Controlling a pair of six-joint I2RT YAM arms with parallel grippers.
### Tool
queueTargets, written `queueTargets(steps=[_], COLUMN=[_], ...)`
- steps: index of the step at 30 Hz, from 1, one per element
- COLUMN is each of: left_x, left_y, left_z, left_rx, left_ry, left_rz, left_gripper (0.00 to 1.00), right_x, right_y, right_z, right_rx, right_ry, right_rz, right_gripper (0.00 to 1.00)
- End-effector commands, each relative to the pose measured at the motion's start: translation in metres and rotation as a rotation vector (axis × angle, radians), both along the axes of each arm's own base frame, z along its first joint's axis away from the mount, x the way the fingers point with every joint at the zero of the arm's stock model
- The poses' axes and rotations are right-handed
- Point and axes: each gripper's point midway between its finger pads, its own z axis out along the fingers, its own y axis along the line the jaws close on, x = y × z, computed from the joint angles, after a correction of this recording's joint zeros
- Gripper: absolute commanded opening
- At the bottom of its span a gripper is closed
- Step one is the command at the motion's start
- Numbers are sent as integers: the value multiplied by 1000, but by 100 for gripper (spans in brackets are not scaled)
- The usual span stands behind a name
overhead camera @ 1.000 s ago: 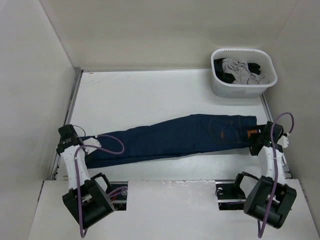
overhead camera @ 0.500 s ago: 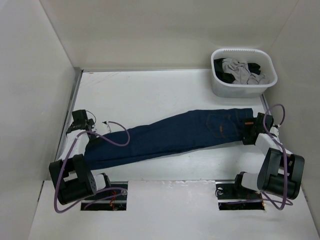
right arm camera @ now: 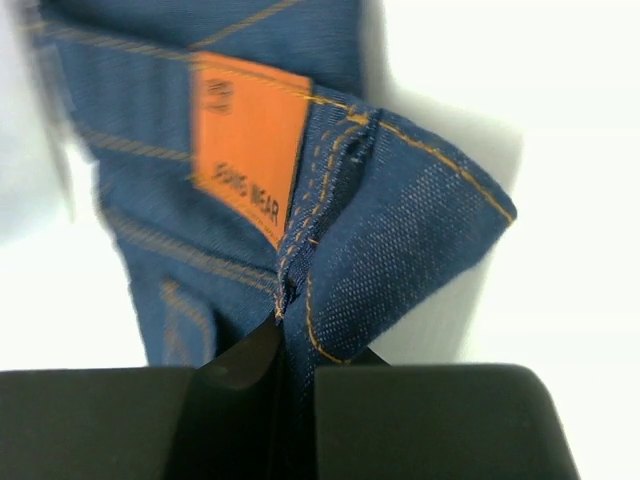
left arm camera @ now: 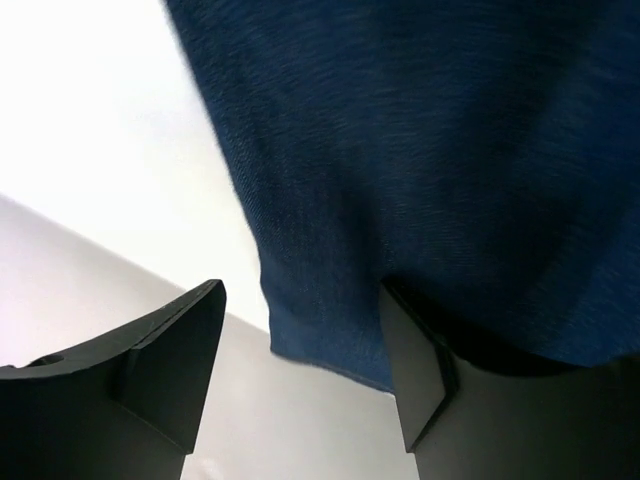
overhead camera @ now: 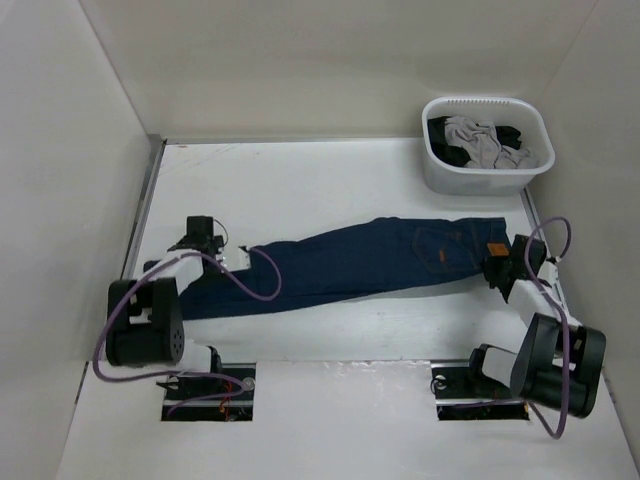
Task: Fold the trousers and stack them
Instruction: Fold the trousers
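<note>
The trousers, dark blue jeans, lie stretched across the table, legs to the left and waistband to the right. Their orange patch sits at the right end. My right gripper is shut on a raised fold of the waistband, just beside the orange patch. My left gripper is at the leg end. In the left wrist view its fingers stand apart; the denim hem hangs into the gap and over the right finger, with bare table showing between.
A white basket holding grey and black clothes stands at the back right, close behind the waistband. White walls close in the table on the left, back and right. A metal rail runs along the left edge.
My right gripper has shut on the waistband after standing open. The left arm has swung to the back and to the right, onto the leg end. The trousers have shifted slightly.
</note>
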Motion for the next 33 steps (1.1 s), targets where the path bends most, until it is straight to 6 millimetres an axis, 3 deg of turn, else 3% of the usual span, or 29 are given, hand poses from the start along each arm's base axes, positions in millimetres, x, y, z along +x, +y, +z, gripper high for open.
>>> queueTargets(steps=[1,4,7,9,11,13,15,21,24,28,30,31,32,33], left_x=[58,114,172,197,206,198,174,77,52,43,49,54,59,64], left_y=[-1,7,10,2,-1,1,18,70,63,39,35,38,42,48], left_z=[-23,-14,14,41,69,90,99,82,66,47,39,37,37,38], left_rx=[-41,-30,-38,-52,-55,-46,-27,-56,-127,-174,-161,-149,-136,-122], left_ry=[-126,-235,-386,-463,-516,-518,-458,-278,-275,-297,-326,-342,-356,-368], left_rz=[46,100,133,122,108,87,89,165,167,113,100,107,120,139], left_gripper=[61,59,59,61,63,65,65,64,65,68,70,70,70,69], right_x=[4,-4,-11,-11,-10,-7,-4,-5,-6,-8,-6,-5,-4,-3], right_y=[-24,-23,-18,-13,-11,-12,-12,-15,-19,-25,-24,-22,-19,-17], right_z=[37,46,42,37,35,38,41,40,38,33,30,30,31,34], right_rx=[-143,-153,-114,-89,-78,-87,-100,-124,-142,-177,-183,-183,-182,-189], right_ry=[-96,-137,-158,-163,-168,-184,-198,-190,-169,-115,-96,-90,-88,-89], right_rz=[-42,-71,-93,-91,-93,-87,-74,-51,-50,-34,-7,15,44,74], right_gripper=[1,2,2,2,3,5,6,6,5,7,34,57,100,100])
